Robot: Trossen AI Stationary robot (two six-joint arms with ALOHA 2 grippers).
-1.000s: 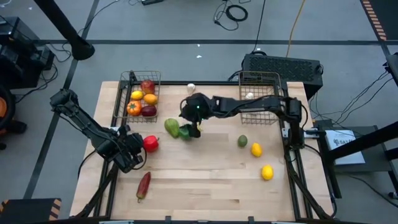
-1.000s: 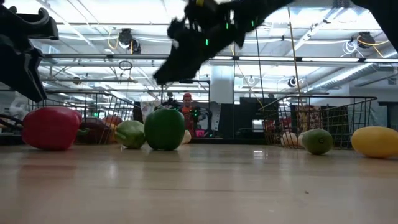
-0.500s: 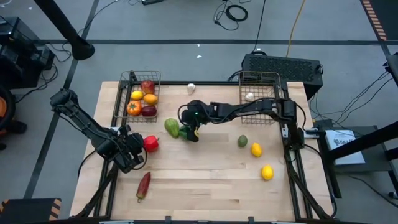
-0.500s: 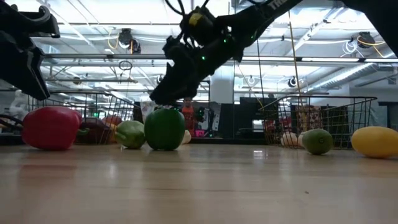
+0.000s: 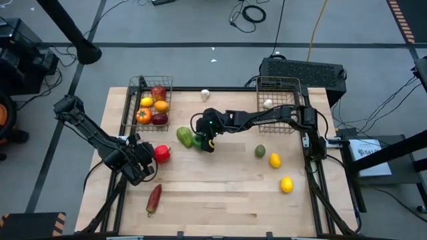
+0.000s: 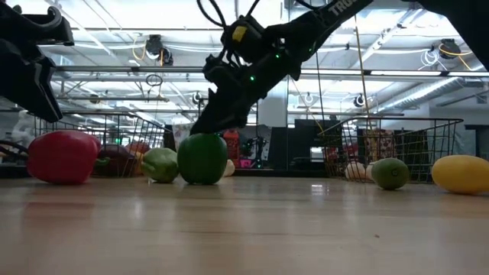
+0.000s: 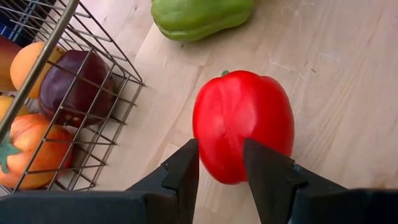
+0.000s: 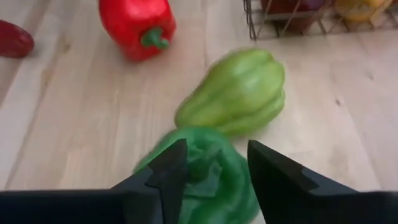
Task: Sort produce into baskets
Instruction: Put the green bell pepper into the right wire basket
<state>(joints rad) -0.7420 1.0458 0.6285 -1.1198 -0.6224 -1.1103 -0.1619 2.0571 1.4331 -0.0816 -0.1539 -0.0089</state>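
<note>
My right hand (image 8: 211,171), fingers spread, straddles the dark green pepper (image 8: 208,168); round skin could squirt sideways into the pale pepper (image 8: 239,90).

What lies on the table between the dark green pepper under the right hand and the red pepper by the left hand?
One light green pepper lies there, close beside the dark green pepper and well apart from the red pepper; the high view shows it.

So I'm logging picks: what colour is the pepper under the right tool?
Dark green pepper, seen best in the right wrist view.
</note>
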